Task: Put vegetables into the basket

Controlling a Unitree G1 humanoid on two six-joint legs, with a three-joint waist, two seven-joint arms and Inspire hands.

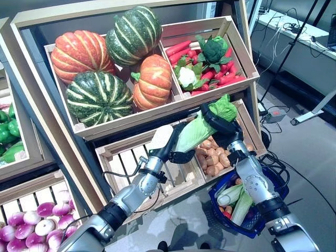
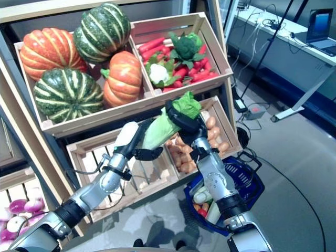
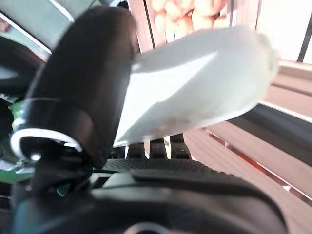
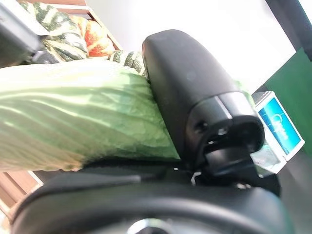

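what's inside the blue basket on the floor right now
The blue basket holds pale green leafy stalks and something red. The right robot hand's forearm covers part of the inside, so anything beneath it is hidden.

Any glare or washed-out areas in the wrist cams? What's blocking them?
Left wrist view: the cabbage pale end is washed out almost white; the left hand covers much of the frame. Right wrist view: the background behind the right hand is blown white, and the cabbage leaves are unevenly lit.

Mock grocery stall in a lab, wooden produce crates (image 1: 231, 37), pumpkins (image 1: 81, 50), desk with cables (image 1: 294, 31)
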